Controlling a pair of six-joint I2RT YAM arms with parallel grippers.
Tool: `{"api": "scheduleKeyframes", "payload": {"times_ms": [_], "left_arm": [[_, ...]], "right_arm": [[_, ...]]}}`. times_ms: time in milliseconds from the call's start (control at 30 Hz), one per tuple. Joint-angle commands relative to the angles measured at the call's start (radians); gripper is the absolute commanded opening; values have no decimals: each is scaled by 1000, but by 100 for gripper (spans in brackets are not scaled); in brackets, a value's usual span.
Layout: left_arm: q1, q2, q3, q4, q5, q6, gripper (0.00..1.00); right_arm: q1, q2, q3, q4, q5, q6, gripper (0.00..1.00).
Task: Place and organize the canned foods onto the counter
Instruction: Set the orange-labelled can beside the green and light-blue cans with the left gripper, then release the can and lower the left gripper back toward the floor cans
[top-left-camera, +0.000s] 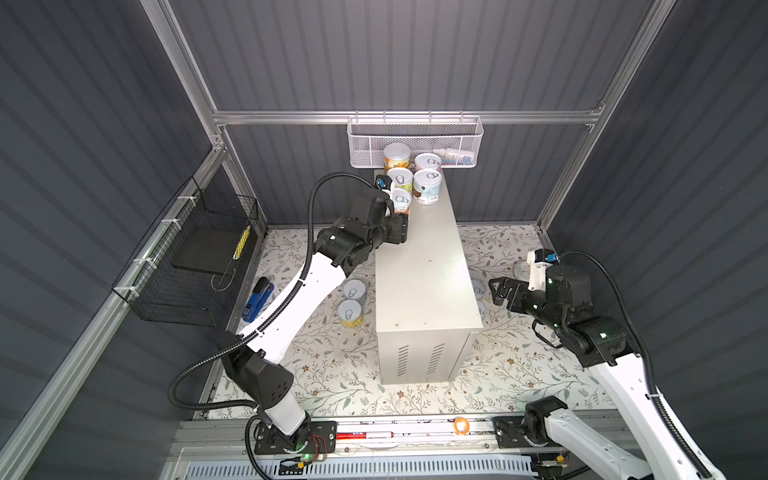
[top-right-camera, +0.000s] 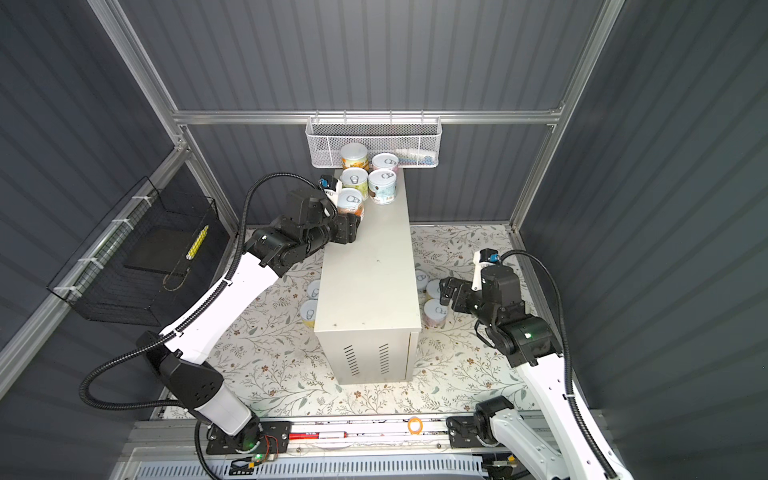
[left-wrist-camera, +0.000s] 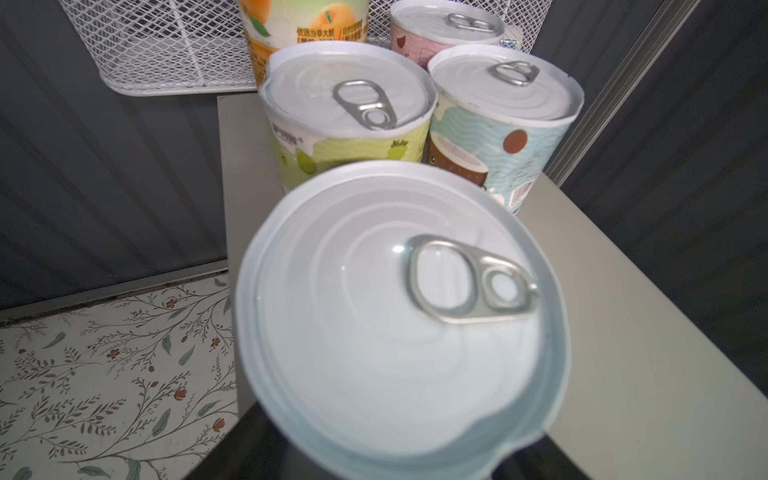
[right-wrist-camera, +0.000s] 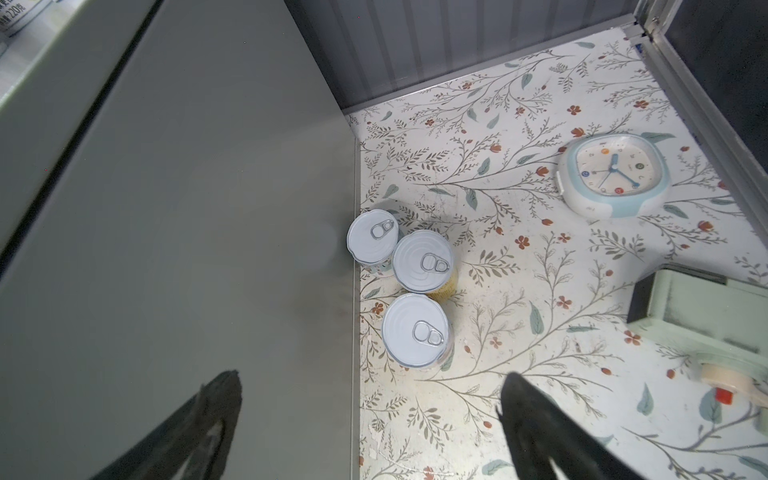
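On the far end of the beige counter (top-left-camera: 424, 274) several canned foods stand upright: an orange-label can (top-left-camera: 397, 156), a pink one (top-left-camera: 428, 161), a green one (top-left-camera: 400, 178) and a teal one (top-left-camera: 427, 185). My left gripper (top-left-camera: 404, 212) is shut on another can (left-wrist-camera: 395, 324) at the counter's left edge, just in front of the green can; its lid hides the fingers in the left wrist view. Two cans (top-left-camera: 354, 291) (top-left-camera: 350, 312) stand on the floral surface left of the counter. Three cans (right-wrist-camera: 372, 237) (right-wrist-camera: 423, 262) (right-wrist-camera: 415, 330) stand to its right. My right gripper (right-wrist-camera: 370, 386) hangs open above and short of them.
A white mesh basket (top-left-camera: 415, 141) hangs on the back wall right behind the cans on the counter. A black wire basket (top-left-camera: 187, 257) hangs on the left wall, with a blue stapler (top-left-camera: 257, 299) below it. A clock (right-wrist-camera: 615, 176) and a pale green tape dispenser (right-wrist-camera: 698, 316) lie right of the floor cans.
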Motion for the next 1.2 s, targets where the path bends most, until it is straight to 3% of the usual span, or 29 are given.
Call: {"api": "scheduleKeyframes", "payload": {"times_ms": [0, 200, 400, 567, 733, 833, 933, 1100, 1167], "left_arm": [[8, 40, 30, -45, 29, 19, 73], [16, 52, 51, -63, 26, 14, 75], [17, 22, 39, -73, 1, 12, 99], [17, -37, 35, -82, 24, 41, 99], [15, -192, -71, -42, 198, 29, 100], [10, -307, -166, -19, 223, -23, 100], [11, -436, -276, 18, 145, -64, 100], [11, -590, -416, 25, -139, -80, 100], [11, -624, -481, 17, -205, -86, 99]], "right_arm": [[-4, 7, -7, 11, 14, -10, 98], [-4, 8, -7, 15, 11, -10, 98], [-4, 12, -12, 16, 9, -9, 98], [-4, 5, -23, 17, 6, -4, 98], [-9, -1, -64, 33, 20, 0, 99], [-13, 0, -98, 47, 20, 15, 99], [-20, 3, -129, 61, 15, 28, 99], [-33, 27, -169, 88, -10, 37, 99], [-37, 50, -181, 101, -19, 40, 99]]}}
